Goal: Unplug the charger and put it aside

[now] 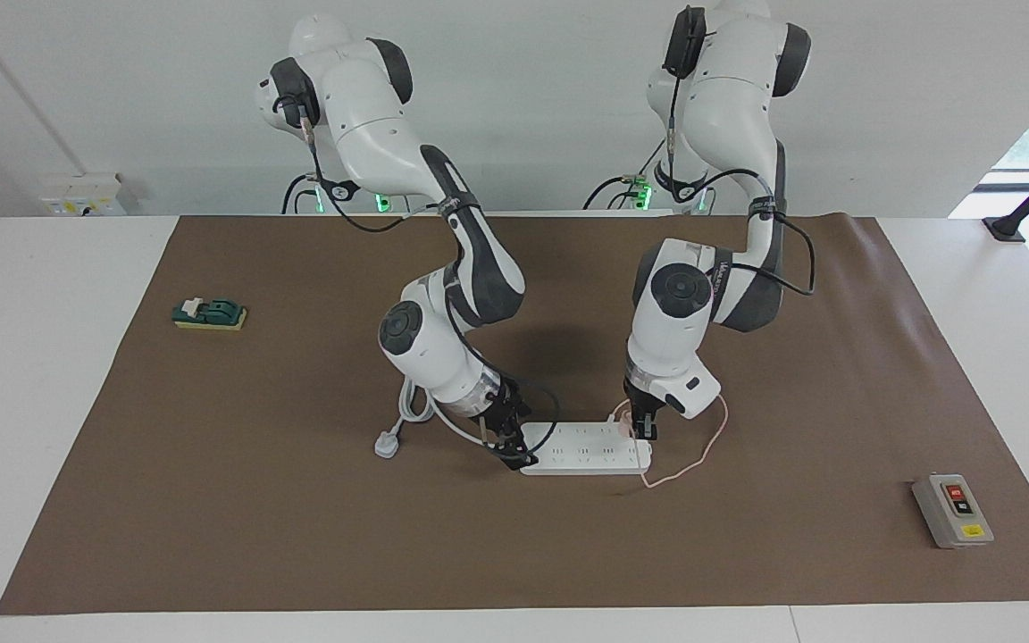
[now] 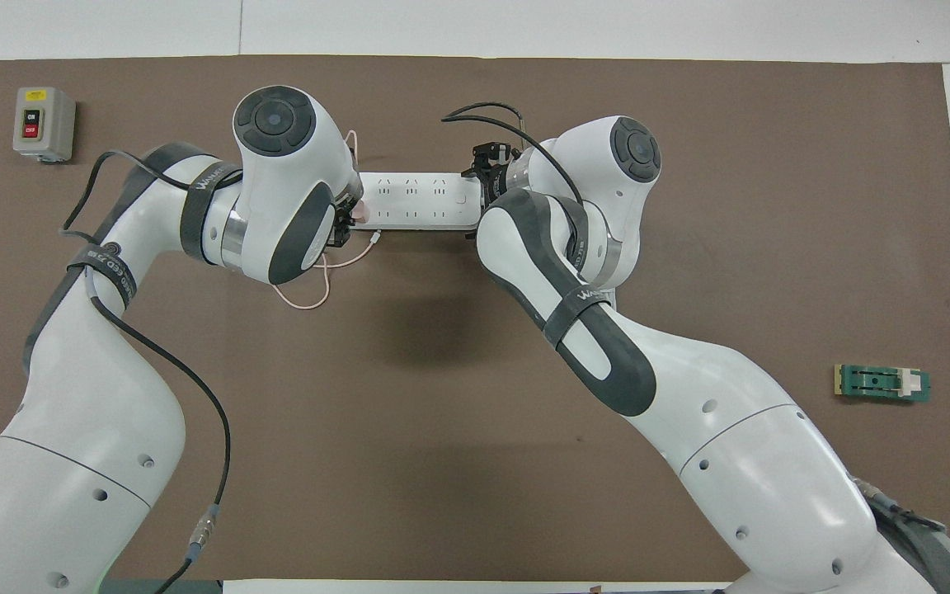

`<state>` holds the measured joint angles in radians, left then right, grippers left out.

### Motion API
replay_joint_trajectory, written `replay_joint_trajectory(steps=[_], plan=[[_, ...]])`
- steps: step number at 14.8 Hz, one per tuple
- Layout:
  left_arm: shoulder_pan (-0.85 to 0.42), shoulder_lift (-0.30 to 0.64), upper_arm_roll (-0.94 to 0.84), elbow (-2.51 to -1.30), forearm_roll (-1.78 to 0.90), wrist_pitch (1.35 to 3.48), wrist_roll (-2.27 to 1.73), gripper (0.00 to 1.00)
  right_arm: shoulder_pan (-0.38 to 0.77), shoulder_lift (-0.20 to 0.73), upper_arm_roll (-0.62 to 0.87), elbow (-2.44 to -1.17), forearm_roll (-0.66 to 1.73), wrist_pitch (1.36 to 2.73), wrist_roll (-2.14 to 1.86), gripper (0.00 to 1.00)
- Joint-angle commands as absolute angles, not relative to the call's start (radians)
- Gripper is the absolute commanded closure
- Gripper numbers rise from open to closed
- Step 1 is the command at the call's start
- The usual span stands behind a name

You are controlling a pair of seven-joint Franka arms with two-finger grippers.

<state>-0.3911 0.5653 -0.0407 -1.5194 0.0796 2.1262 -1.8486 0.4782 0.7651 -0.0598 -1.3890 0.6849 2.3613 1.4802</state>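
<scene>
The white power strip (image 1: 586,457) lies flat mid-table; it also shows in the overhead view (image 2: 417,202). The pale-pink charger (image 1: 625,418) sits plugged in at its end toward the left arm, and shows from above (image 2: 360,213). Its thin pink cable (image 1: 702,451) loops on the mat beside the strip, also visible from above (image 2: 310,290). My left gripper (image 1: 642,429) is down on the charger, fingers closed around it. My right gripper (image 1: 514,451) straddles the strip's other end across its width, as the overhead view (image 2: 482,195) shows.
A white three-pin plug (image 1: 387,444) with thick white cord (image 1: 412,406) lies by the right gripper. A grey switch box (image 1: 952,509) stands toward the left arm's end. A green block (image 1: 209,313) lies toward the right arm's end. A brown mat (image 1: 300,536) covers the table.
</scene>
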Motion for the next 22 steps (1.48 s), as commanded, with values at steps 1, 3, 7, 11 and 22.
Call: replay_joint_trajectory(steps=[1,3,7,11,22], plan=[[-0.41,0.546,-0.029,-1.554,0.107,2.135,-1.865,1.0,0.463,0.801,-0.048,-1.345,0.672,2.375,1.463,0.0],[-0.414,0.548,-0.029,-1.552,0.107,2.135,-1.865,1.0,0.462,0.801,-0.048,-1.342,0.669,2.37,1.462,0.0],[-0.414,0.548,-0.029,-1.551,0.117,2.135,-1.865,1.0,0.462,0.808,-0.048,-1.318,0.66,2.365,1.454,0.0],[-0.414,0.548,-0.029,-1.548,0.12,2.132,-1.864,1.0,0.46,0.825,-0.048,-1.302,0.664,2.375,1.451,0.0],[-0.416,0.548,-0.029,-1.548,0.132,2.125,-1.859,1.0,0.439,0.839,-0.045,-1.289,0.678,2.385,1.434,0.66]])
